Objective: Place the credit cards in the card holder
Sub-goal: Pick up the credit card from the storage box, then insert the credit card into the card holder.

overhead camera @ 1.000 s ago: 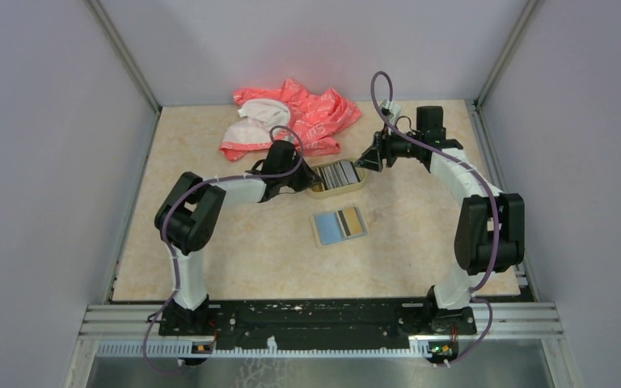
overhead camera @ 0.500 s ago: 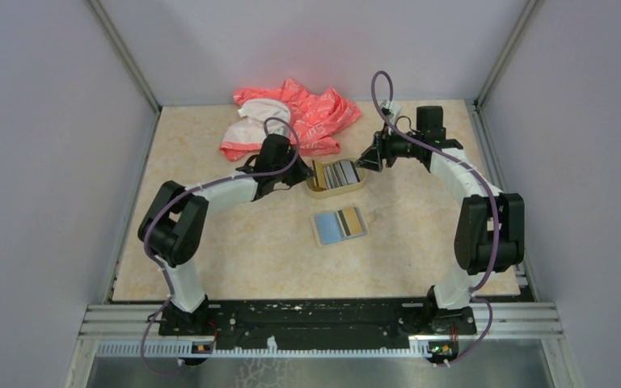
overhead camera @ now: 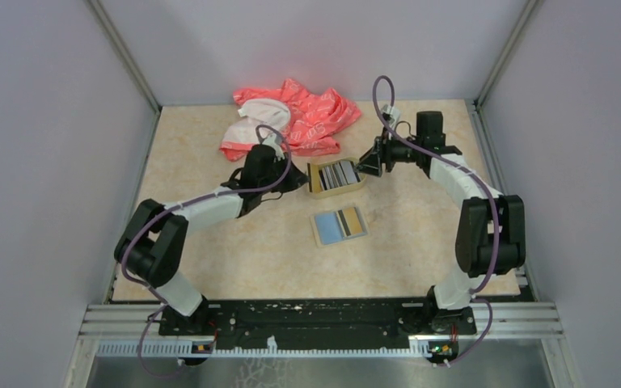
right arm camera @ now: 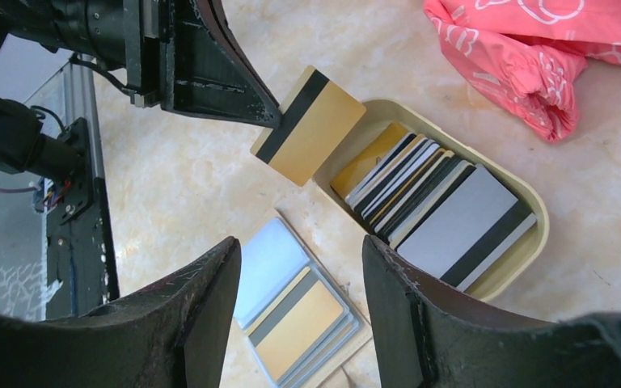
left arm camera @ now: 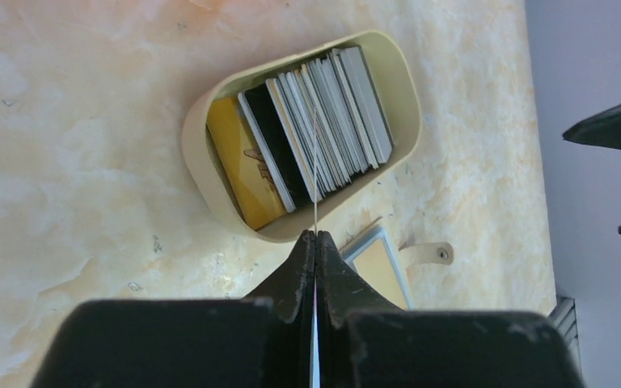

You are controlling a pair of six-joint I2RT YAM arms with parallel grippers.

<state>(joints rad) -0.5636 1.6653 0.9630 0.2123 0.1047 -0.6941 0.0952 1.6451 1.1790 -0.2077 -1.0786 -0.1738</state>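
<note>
The left jaws are pressed together on a single gold card with a black stripe, which is pinched by one edge at the very tips. The card projects straight ahead of them and is seen edge-on as a thin line in the left wrist view. It is held over the near end of the tan tray, which lies directly in front of these jaws. Whether the card touches the tray or the stack inside cannot be told.

The rest of the credit cards are stood on edge inside the tray, packed side by side, with black, white and grey edges showing and a yellow one at the end nearest the left jaws.

The right jaws are held apart with nothing gripped between them. They are poised just beside the far end of the tray, opposite the left jaws, so that the tray lies between the two. Their dark fingers frame the card holder in the right wrist view.

The card holder is laid open flat on the surface, below and between the right jaws and just beside the tips of the left jaws, apart from the tray. A light-blue panel is shown, and a gold card with a grey stripe is seen lying beside it.

A pink cloth is bunched on the surface beyond both jaws, past the tray.
</note>
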